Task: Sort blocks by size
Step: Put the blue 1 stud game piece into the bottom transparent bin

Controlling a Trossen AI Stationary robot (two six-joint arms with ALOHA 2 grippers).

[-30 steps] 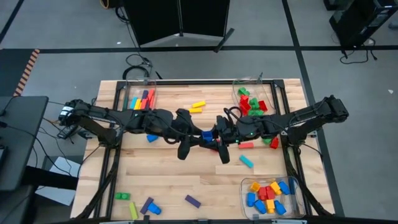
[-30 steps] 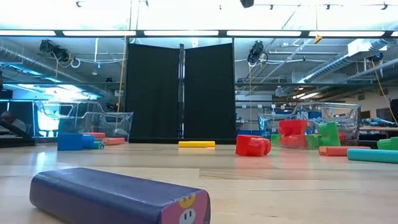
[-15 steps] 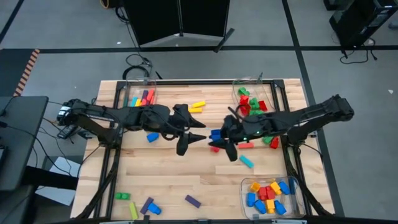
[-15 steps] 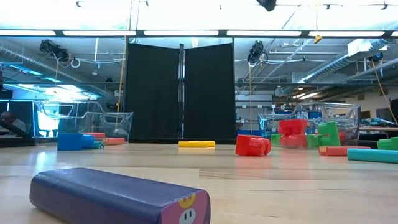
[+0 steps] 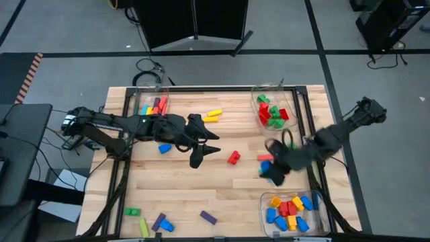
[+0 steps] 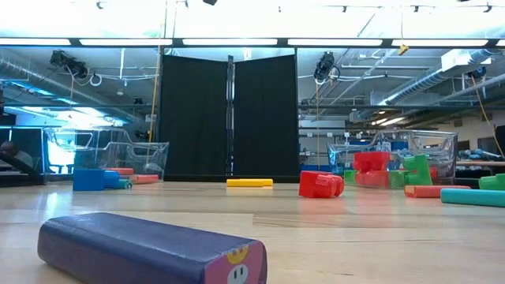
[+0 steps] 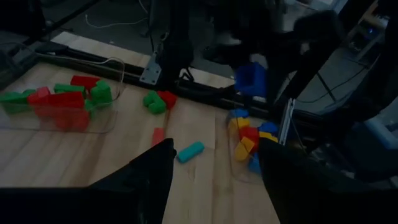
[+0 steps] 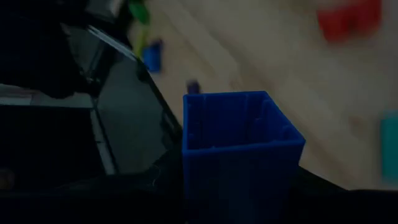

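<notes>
Swinging away from the table's middle, my right gripper [image 5: 274, 173] now hangs just short of the clear bin [image 5: 317, 214] of short blocks at the near right corner, where a second ago it sat close against my left one. It is clamped on a small blue block [image 8: 239, 149], hollow side facing the wrist camera, walls pinched between my fingers. My left gripper [image 5: 201, 149] has stayed near the table's middle and stands open with nothing in it.

I judge the blue block light, rigid and smooth-walled: it could twist if pinched at a corner, so holding it across two flat opposite faces suits it. A red block [image 5: 233, 158] lies on the wood between my arms, and a teal bar [image 7: 189, 151] near the right bins. Those bricks should handle the same way; I would take the bar across its narrow width, at mid-length.
</notes>
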